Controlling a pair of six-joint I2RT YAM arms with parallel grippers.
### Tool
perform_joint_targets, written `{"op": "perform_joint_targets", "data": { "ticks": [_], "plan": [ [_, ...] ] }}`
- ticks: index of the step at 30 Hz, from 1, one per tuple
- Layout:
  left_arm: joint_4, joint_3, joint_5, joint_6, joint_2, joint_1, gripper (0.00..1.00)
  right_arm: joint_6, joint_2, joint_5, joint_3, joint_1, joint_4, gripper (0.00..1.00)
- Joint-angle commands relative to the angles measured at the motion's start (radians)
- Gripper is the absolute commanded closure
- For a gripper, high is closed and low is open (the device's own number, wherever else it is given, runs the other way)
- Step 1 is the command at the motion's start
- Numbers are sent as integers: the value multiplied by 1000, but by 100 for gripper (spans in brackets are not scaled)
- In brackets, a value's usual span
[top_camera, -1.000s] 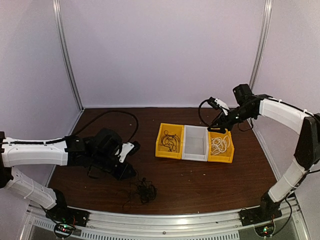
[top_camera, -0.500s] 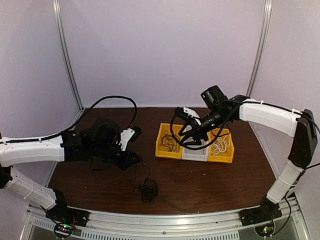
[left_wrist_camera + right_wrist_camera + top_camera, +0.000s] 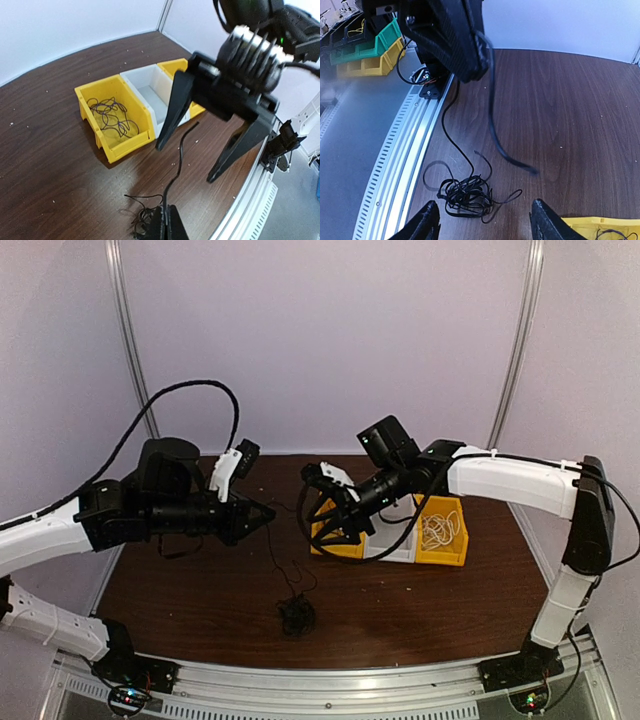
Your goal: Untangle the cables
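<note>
Jaws of the left gripper (image 3: 262, 515) are clenched on a black strand (image 3: 178, 162), holding it high above the table (image 3: 200, 590). From there the strand drops to the tangle (image 3: 295, 617), which lies on the table near the front edge. The right gripper (image 3: 186, 163) faces the left one with its jaws spread and nothing between them.

The step in hand looks like pulling one cable free of the knot: one end is raised and the second arm is coming in for a lower hold. The next move likely calls for the right jaws to close on the strand between the left gripper and the tangle, and then for the two arms to draw apart so the loops slip off without dragging the whole bundle up.

A second ago the right gripper hung over the far yellow bin (image 3: 445, 550), which holds pale cables. It has since swung across the grey bin (image 3: 145, 85) and the near yellow bin (image 3: 92, 112) towards the left arm. The left gripper, then low over the table, has risen and taken the strand up with it. The tangle has barely shifted.
</note>
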Motion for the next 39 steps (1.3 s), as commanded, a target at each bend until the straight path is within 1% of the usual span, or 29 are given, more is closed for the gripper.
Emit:
{"op": "perform_joint_targets", "data": {
  "ticks": [1,3,5,7,11,13,17,18,20,21,22,27,32,35,39],
  "plan": [
    [15,58,-72,-2,-29,-3,100,85,16,-40,-2,34,116,37],
    [17,73,-118,-13,-39,-3,100,132,11,-64,-33,44,187,37],
    [23,89,-175,-37,-50,-3,100,191,0,-74,-84,55,304,37],
    [49,103,-195,-48,-63,-4,100,244,8,-79,-111,71,412,35],
    [54,169,-227,-58,-55,-3,100,360,119,-104,-95,114,580,33],
    [38,217,-241,-52,-44,-4,100,374,171,-110,-79,136,619,35],
    [-21,342,-284,-30,-23,-2,100,424,256,-98,-92,160,719,50],
    [-35,380,-296,-21,-18,-3,100,456,276,-104,-101,160,752,56],
    [-66,462,-324,2,-4,-3,100,501,303,-115,-117,161,800,75],
    [-83,524,-341,15,2,-3,100,504,312,-118,-123,162,808,81],
    [-96,573,-362,28,8,-3,100,534,316,-123,-130,162,814,84],
    [-115,794,-442,106,40,-4,100,546,323,-104,-173,162,818,86],
    [-115,993,-459,189,100,-4,100,536,355,-90,-177,162,780,86],
    [-113,1018,-468,218,116,-3,100,525,348,-86,-175,160,759,86],
    [-52,963,-499,233,101,-4,100,518,330,-80,-170,159,746,85]
  ]
}}
